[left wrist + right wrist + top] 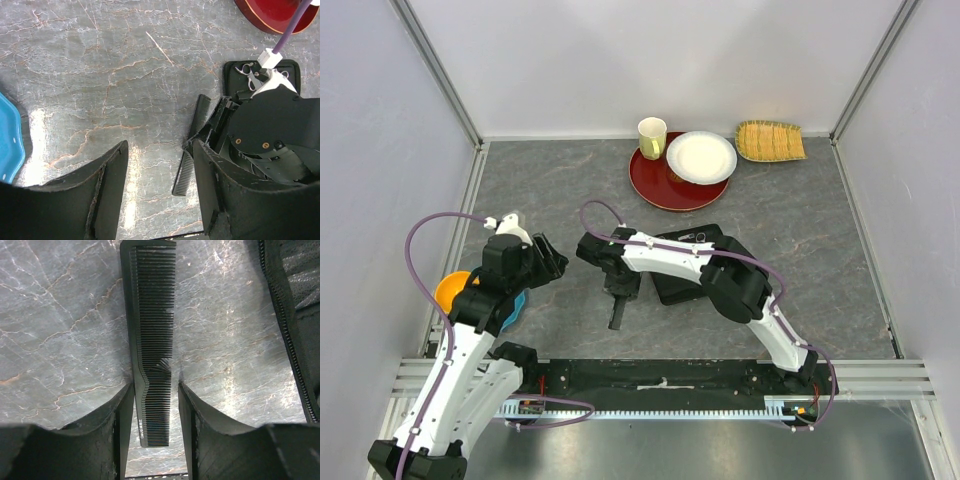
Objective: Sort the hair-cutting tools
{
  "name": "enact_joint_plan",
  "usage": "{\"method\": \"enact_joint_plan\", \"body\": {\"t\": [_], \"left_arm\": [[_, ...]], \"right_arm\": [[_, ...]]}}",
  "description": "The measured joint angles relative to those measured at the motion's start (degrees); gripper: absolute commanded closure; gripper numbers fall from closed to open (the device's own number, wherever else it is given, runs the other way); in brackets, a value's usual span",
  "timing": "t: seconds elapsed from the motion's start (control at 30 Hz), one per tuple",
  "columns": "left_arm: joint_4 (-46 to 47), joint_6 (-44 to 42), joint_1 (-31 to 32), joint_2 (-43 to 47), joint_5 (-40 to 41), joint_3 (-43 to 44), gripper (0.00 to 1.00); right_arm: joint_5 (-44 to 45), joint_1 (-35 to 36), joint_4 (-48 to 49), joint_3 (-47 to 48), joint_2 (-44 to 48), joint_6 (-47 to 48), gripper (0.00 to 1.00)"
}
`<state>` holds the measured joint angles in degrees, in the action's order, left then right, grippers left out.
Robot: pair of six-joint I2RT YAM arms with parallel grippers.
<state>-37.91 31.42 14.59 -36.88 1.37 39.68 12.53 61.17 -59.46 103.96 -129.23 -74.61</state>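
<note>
**Desk:** What lies nearest the arms?

**Photographer:** At the near left of the grey marble-patterned bench [540, 180], a round orange bowl [448, 290] and a scalloped blue plate [517, 305] sit partly under the left arm. The left tool [160, 147] hangs over bare bench, its fingers well apart and holding nothing.

**Desk:** And the right arm?

**Photographer:** It reaches across to mid-bench. The right tool [155, 387] is down over a long flat black plastic comb [150, 315], which lies flat on the bench. One finger stands on each side of the comb. The finger on the spine side is at the comb's edge. A sliver of bench shows beside the other finger, so the jaws are partly open and not clamped.

**Desk:** Farther back?

**Photographer:** Just right of the comb, a large black rectangular zip case [672, 288] lies flat with the right arm crossing it. Slim silver metal scissors [247, 72] rest on its far end, though the arm hides how many. At the far edge, a round red lacquer tray [665, 190] carries a cream cup [652, 138] and a white plate [701, 157]. A woven straw-coloured basket [770, 141] sits beside it to the right.
</note>
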Motion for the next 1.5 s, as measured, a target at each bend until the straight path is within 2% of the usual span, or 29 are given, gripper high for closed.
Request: {"method": "enact_joint_plan", "body": {"t": [0.37, 0.53, 0.83, 1.5], "left_arm": [[-0.1, 0.0, 0.0, -0.3, -0.1, 0.0, 0.38], [-0.1, 0.0, 0.0, -0.6, -0.4, 0.0, 0.38], [0.0, 0.0, 0.0, -0.7, -0.4, -0.2, 0.38], [0.1, 0.0, 0.0, -1.5, -2.2, -0.4, 0.37]], "right_arm": [[-3.1, -0.9, 5.0, -5.0, 2.8, 3.7, 0.52], [-4.6, -1.5, 5.5, -5.7, 3.1, 4.7, 0.61], [-5.8, -1.9, 5.4, -5.8, 3.0, 5.9, 0.65], [-2.6, -1.3, 3.9, -4.0, 2.7, 11.1, 0.59]]}}
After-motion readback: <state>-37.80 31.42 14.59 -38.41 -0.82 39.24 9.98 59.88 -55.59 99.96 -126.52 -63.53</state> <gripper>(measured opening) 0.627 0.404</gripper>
